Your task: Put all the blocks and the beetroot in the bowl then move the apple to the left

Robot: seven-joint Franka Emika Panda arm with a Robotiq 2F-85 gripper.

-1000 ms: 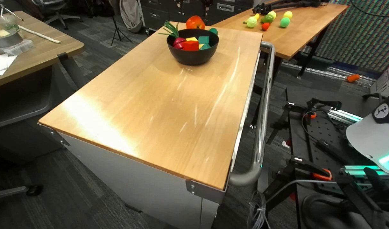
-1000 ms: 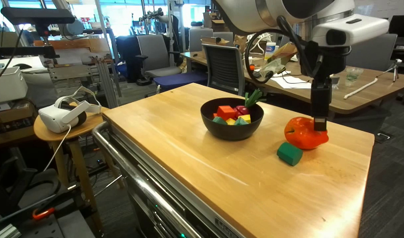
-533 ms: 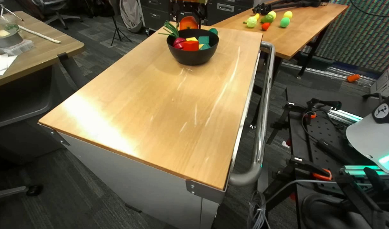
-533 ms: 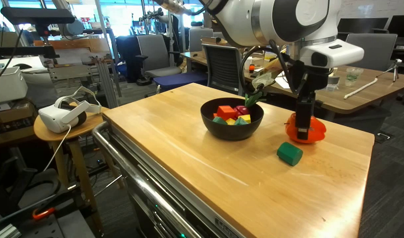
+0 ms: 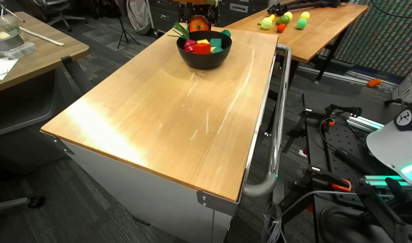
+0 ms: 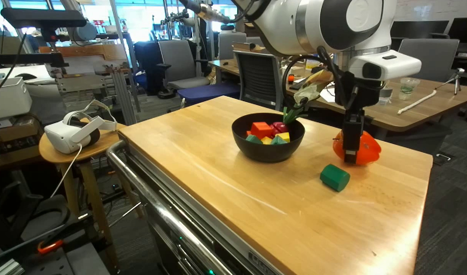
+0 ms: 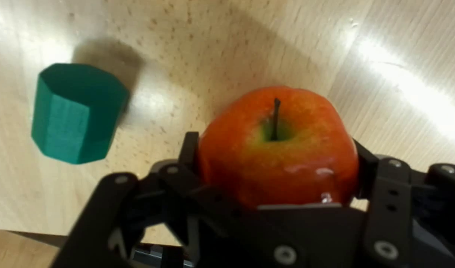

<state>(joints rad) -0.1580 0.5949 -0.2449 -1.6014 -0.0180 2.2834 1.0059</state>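
Observation:
The orange-red apple (image 7: 279,160) rests stem-up between my gripper's jaws in the wrist view, with a black finger against each side. My gripper (image 6: 350,154) points straight down around the apple (image 6: 369,149) at table height, shut on it. Beside them lies a loose green block (image 6: 334,177), seen in the wrist view as a many-sided green piece (image 7: 78,113). The black bowl (image 6: 268,152) holds several blocks, among them a red block (image 6: 261,130) and a yellow block (image 6: 283,136). Also in it is the dark-red beetroot (image 5: 189,44), its green leaves over the rim.
All of this stands on a wooden-topped cart (image 5: 165,111) with a metal rail (image 5: 280,118) along a long side. A neighbouring table (image 5: 314,37) bears several toy fruits. A white headset (image 6: 80,133) sits on a stool nearby.
My gripper has come down from above onto the apple, and its jaws have drawn in against the sides. The apple has shifted and turned slightly. The loose green block and the bowl have stayed put.

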